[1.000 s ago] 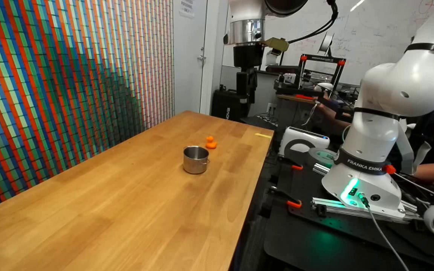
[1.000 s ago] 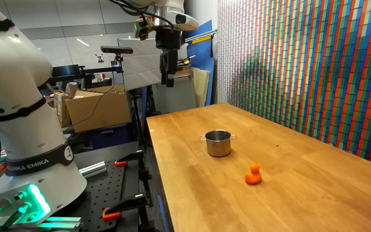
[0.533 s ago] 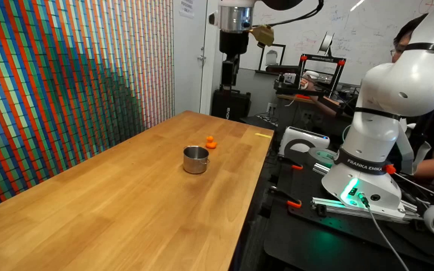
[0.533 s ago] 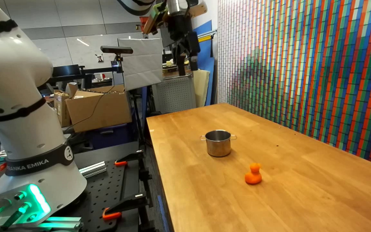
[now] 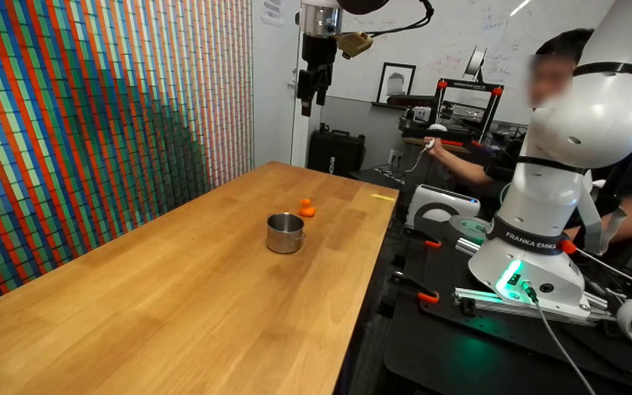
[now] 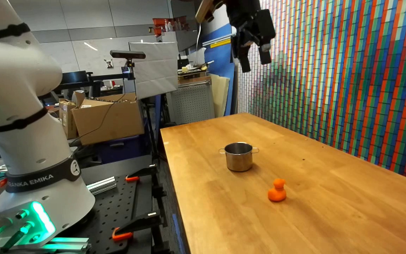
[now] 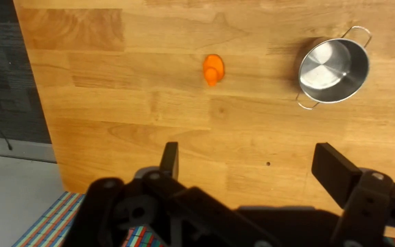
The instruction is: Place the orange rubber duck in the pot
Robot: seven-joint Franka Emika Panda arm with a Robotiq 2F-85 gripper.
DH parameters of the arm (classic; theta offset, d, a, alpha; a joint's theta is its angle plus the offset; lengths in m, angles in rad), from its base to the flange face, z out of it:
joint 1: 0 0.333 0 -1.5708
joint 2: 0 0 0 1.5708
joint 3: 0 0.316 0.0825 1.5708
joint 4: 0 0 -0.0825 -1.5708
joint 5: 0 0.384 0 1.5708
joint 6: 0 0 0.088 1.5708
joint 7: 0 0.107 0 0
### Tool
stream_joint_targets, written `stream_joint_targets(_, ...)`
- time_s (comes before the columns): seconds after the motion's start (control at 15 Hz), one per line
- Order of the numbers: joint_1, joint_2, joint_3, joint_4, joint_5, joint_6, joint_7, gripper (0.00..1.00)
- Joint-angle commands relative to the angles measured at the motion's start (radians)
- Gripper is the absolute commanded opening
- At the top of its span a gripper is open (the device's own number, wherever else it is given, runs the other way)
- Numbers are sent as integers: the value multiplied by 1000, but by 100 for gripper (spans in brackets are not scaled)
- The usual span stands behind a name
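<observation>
One second has been enough to swing the Robotiq gripper (image 6: 255,62) across toward the striped mosaic wall (image 6: 330,81) and higher up in both exterior views, while the orange rubber duck (image 6: 277,193) and the small two-handled metal pot (image 6: 239,161) haven't budged. From where I stand, that reads as the early reach toward the duck: the pick-up hasn't begun, and all of the carrying is yet to do.

The gap between the gripper's jaws now shows plainly. They are spread wide, holding nothing and touching nothing, high above the wooden tabletop (image 6: 224,218). The duck sits upright on the wood, outside the pot and apart from it; the pot stands upright too, its shiny bottom visible from the wrist with no duck in it. In the wrist view the duck shows above the fingertips rather than between them, so I'd guess the gripper needs to shift over and line up before dropping for the grasp.
</observation>
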Motion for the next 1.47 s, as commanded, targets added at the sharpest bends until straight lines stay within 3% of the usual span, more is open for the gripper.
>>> stream_joint_targets(0.0, -27, 146, -60, 99, 54, 38, -64, 100)
stream_joint_targets(0.67, -31, 478, -125, 143, -80, 237, -44, 100)
stream_joint_targets(1.4, -32, 686, -96, 173, -10, 353, -132, 100)
